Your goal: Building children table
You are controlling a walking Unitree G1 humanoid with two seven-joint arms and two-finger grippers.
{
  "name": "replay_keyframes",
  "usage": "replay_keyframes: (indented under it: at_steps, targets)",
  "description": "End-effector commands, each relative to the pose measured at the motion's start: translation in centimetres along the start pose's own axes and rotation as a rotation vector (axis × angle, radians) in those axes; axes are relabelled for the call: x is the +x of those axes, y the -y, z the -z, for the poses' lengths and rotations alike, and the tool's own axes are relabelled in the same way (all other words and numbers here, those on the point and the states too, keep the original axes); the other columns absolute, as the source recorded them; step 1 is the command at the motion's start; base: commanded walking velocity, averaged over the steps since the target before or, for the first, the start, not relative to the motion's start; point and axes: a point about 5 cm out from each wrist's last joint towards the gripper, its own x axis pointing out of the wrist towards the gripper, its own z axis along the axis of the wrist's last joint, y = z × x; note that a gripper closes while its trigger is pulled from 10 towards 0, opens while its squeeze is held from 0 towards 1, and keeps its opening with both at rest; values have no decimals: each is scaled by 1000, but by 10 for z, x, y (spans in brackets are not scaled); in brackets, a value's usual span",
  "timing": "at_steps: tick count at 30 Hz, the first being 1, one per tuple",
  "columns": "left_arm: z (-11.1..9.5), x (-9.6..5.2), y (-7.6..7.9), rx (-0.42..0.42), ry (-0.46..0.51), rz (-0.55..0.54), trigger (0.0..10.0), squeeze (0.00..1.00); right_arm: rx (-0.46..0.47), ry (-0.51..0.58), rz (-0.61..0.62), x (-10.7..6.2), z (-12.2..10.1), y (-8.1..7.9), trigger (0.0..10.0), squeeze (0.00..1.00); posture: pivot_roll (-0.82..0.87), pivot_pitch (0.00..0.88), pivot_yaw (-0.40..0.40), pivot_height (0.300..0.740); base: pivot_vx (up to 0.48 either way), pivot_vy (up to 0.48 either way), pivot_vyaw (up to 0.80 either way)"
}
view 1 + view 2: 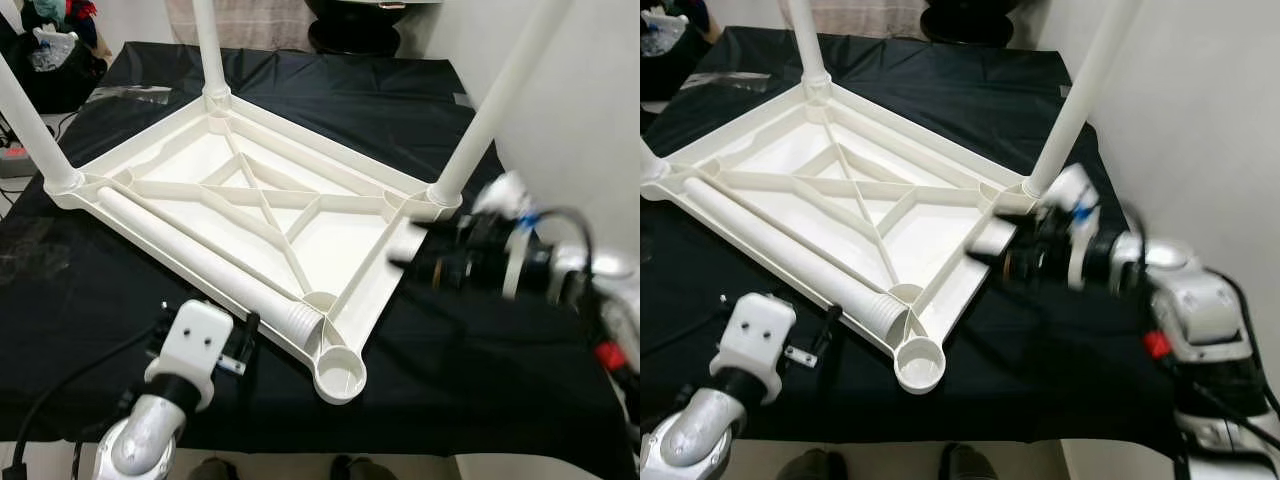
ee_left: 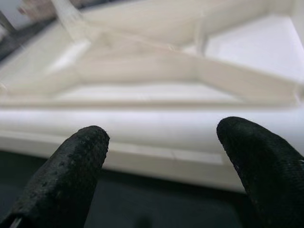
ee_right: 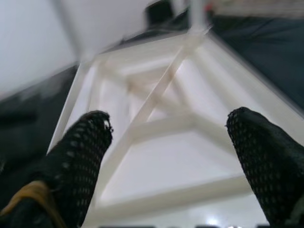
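Note:
The white plastic tabletop [image 1: 330, 235] lies upside down on a black cloth. Three white legs stand upright in its corner sockets: left [image 1: 30, 120], back [image 1: 210, 45] and right [image 1: 495, 100]. A loose leg [image 1: 200, 262] lies along the front-left rim, its ribbed end beside the empty front socket [image 1: 340, 375]. My left gripper [image 2: 164, 142] is open just in front of the loose leg and holds nothing. Blurred by motion, my right gripper [image 1: 985, 255] is open at the tabletop's right rim, near the right leg's base.
A white wall [image 1: 580, 100] stands close on the right. Behind the black cloth are a dark round object [image 1: 355, 30] and bags [image 1: 50, 50] at the far left. The cloth's front edge [image 1: 400, 445] runs just below the socket corner.

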Motion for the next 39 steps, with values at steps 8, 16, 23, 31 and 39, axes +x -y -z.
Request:
replay_keyframes:
  at_steps: [8, 16, 23, 31, 39]
  targets:
    - [8, -2, 0, -36, -49, -7, 10000, 0, 12, 1, 4, 33, 48, -53, 10000, 0, -43, 176, -61, 740, 0, 0, 0]
    - [22, -14, 8, -151, -132, 43, 10000, 0, 76, -49, 79, 33, 69, -55, 10000, 0, -37, 155, -70, 740, 0, -285, 364]
    - [21, -14, 9, -129, -111, 51, 10000, 0, 89, -66, 48, 34, 75, -68, 10000, 0, -35, 140, -60, 740, 0, -328, 337]
    - [24, -15, 8, -93, -145, 44, 10000, 0, 63, -59, 8, 34, 75, -75, 10000, 0, -28, 139, -54, 740, 0, 0, 786]
    - [27, -17, 10, -59, -188, 49, 10000, 0, 11, -63, 72, 35, 76, -71, 10000, 0, -30, 146, -51, 740, -375, 0, 0]
